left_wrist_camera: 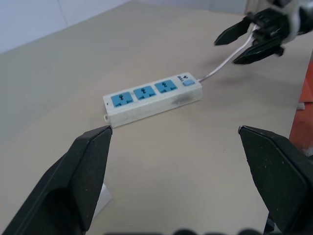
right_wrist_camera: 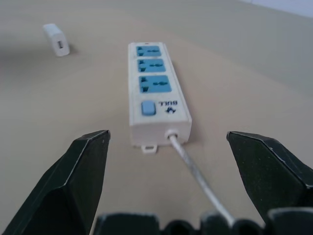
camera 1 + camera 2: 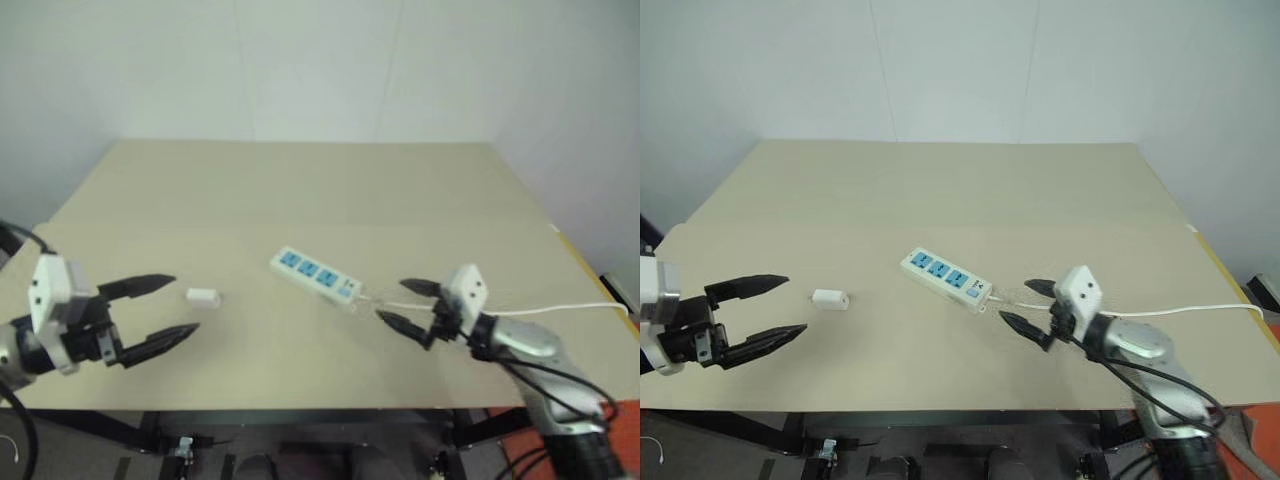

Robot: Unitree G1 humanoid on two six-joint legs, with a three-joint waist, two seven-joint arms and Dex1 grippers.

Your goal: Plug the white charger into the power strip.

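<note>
At the near edge of the table [image 3: 300, 190], the left claw [image 3: 165, 312] hangs spread wide and empty. The white charger [image 3: 203, 296] lies flat just beyond its fingertips. That little block looks light, hard and smooth-sided. I'd guess it could skate or tip if nudged, so the safest hold seems to be a pinch across its two long flat faces, leaving the plug end free. Off to the right, the right claw [image 3: 404, 304] is spread too, holding nothing, its fingers straddling the thin cord [image 3: 560, 308] close to the strip's switch end. A little further in, near the middle of the table, the power strip [image 3: 315, 274] lies at a slant with its three blue sockets facing up. It looks rigid but light enough to slide under a push, so steadying its body likely helps.
</note>
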